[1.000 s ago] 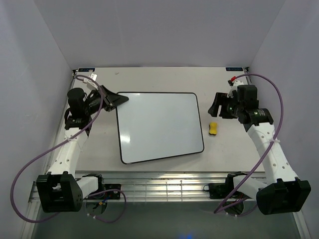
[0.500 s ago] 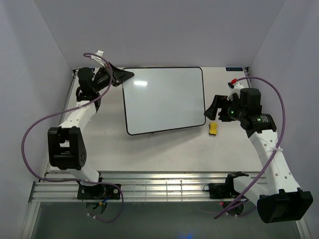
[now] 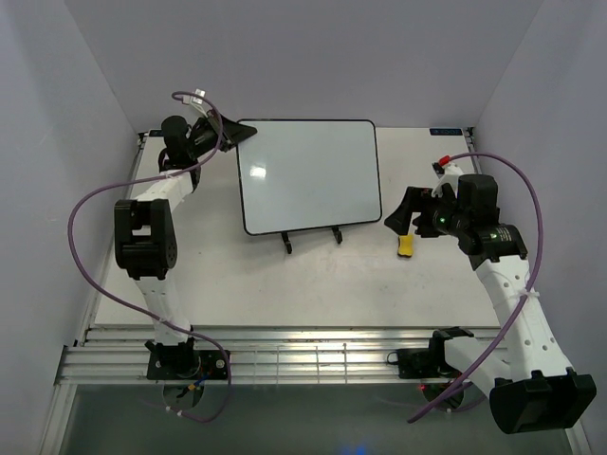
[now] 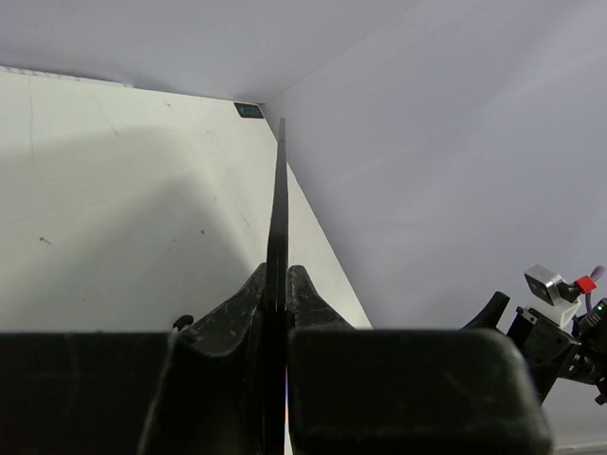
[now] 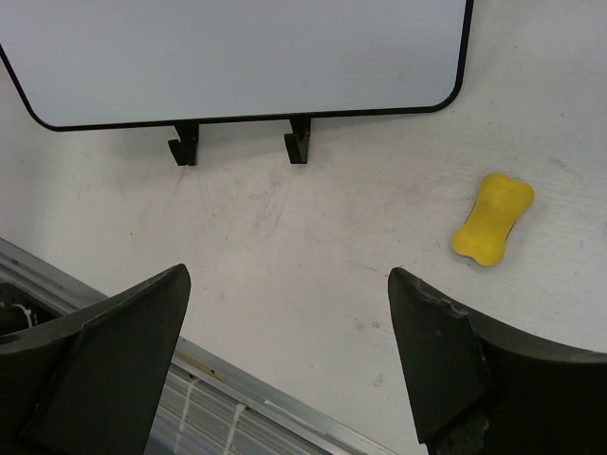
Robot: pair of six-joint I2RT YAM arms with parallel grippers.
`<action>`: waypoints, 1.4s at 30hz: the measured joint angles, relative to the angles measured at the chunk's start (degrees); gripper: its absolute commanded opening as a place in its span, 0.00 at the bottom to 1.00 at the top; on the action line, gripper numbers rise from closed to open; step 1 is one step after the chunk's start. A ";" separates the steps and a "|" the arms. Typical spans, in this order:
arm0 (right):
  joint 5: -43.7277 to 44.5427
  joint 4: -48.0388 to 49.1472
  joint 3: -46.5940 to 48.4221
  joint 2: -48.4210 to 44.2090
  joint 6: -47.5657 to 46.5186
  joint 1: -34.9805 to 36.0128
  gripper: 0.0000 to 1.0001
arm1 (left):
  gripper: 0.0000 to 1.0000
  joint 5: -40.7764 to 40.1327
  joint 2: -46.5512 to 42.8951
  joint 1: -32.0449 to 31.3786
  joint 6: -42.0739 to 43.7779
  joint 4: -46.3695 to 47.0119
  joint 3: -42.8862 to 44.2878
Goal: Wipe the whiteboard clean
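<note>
The whiteboard [image 3: 308, 175] is white with a thin black rim and no marks showing. It stands tilted up at the back of the table on a black wire easel stand [image 3: 311, 236]. My left gripper [image 3: 239, 134] is shut on its upper left corner; in the left wrist view the board's edge [image 4: 277, 218] runs between the closed fingers [image 4: 308, 294]. My right gripper [image 3: 400, 216] is open and empty, hovering right of the board. The board's lower edge [image 5: 237, 57] and the stand's feet [image 5: 298, 142] show in the right wrist view.
A small yellow eraser [image 3: 406, 246] lies on the table just below my right gripper, also in the right wrist view [image 5: 492, 218]. Grey walls close in the back and sides. A metal rail [image 3: 313, 346] runs along the near edge.
My left gripper has carried the whiteboard, already held up off the table, back, so it now stands tilted on the easel stand. My right gripper has risen slightly.
</note>
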 measured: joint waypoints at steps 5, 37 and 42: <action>-0.87 0.90 -1.79 -0.44 -0.31 0.00 0.90 | 0.00 3.23 2.23 0.37 0.76 0.63 4.79; -10.45 3.52 -3.67 -5.84 -1.20 0.00 0.90 | 0.00 14.47 8.52 7.82 -7.32 34.34 -6.67; -11.89 4.52 -4.07 -6.21 -1.20 0.00 0.90 | 0.00 14.12 9.66 8.33 -7.91 36.28 -7.72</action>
